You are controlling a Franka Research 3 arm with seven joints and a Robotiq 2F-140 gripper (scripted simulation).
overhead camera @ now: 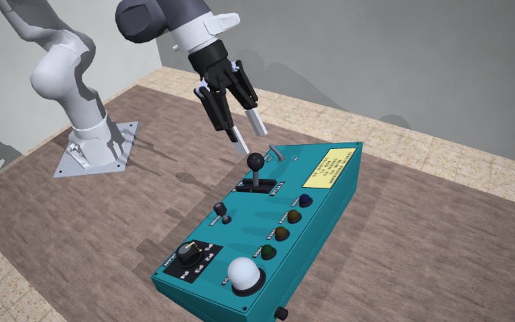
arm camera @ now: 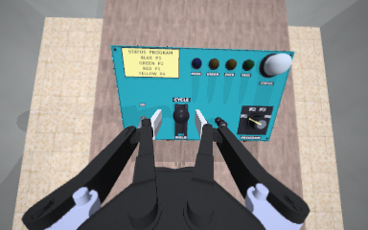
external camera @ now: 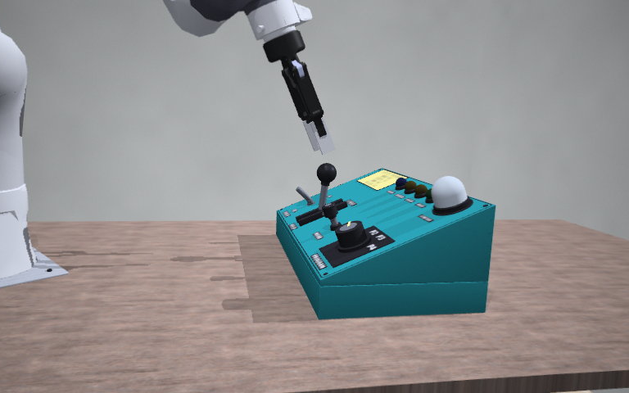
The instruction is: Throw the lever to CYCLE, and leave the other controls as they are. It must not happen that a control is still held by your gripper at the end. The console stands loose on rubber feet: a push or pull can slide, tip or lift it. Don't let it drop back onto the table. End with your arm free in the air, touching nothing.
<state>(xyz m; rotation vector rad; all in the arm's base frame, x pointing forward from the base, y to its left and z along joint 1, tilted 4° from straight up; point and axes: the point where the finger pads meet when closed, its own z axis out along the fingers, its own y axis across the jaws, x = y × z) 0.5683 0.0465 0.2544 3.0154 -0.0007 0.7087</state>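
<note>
Exterior: gripper [external camera: 321, 140] spread, holding nothing; lever [external camera: 326, 172] just below, apart

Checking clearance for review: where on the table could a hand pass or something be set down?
Free: wood between the arm's base plate and the console, and right of the console. Crowded: the console's top, around the lever under the open gripper.

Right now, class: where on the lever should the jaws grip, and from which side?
Grip the round black knob topping the lever's thin shaft, descending from above with the open gripper, jaws either side across the slot: the ball is its widest part.
</note>
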